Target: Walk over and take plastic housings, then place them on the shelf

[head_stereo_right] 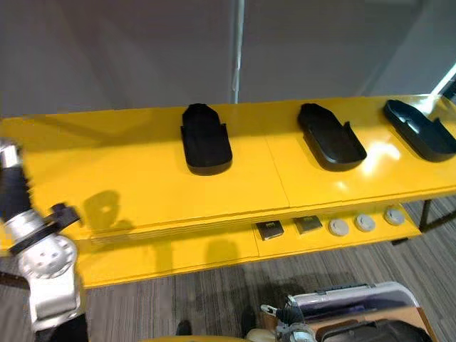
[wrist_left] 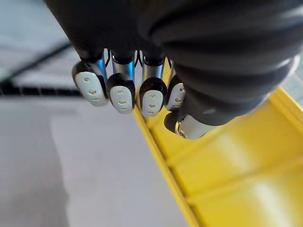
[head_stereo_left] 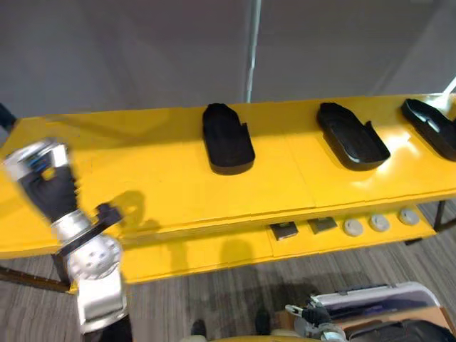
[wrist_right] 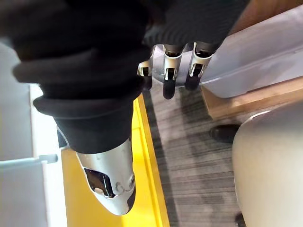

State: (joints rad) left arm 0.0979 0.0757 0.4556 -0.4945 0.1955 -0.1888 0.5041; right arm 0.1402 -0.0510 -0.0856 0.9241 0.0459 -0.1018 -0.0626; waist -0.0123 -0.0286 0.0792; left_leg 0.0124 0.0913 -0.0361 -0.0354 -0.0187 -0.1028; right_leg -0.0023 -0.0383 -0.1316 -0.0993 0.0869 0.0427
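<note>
The left hand (head_stereo_left: 44, 174) is raised over the near left part of the yellow bench (head_stereo_left: 142, 171). Its wrist view shows its fingers (wrist_left: 122, 92) curled in a row with the thumb folded beside them, and nothing is inside them.

Three black plastic housings lie open side up on the bench top, all ahead of this hand and off to its right. The first housing (head_stereo_left: 226, 139) is the closest to the left hand but well apart from it. The second housing (head_stereo_left: 351, 135) lies farther right. The third housing (head_stereo_left: 431, 127) is at the right end of the bench, partly cut off by the edge of the view. None of them touches another, and neither hand touches any of them.

The right hand (wrist_right: 166, 71) hangs low on the near side of the bench, below the level of its top. Its fingers are loose and apart and its thumb is straight, and it holds nothing. Just beside its fingertips is the rim of a clear plastic bin (wrist_right: 255, 52), which sits on a brown box (wrist_right: 246, 99) on the grey carpet (head_stereo_left: 214, 292).

Between the right hand and the bench top, a lower yellow shelf (head_stereo_left: 214, 249) carries two small dark square parts (head_stereo_left: 284, 230) and, to their right, three round grey discs (head_stereo_left: 379, 223) in a row.
</note>
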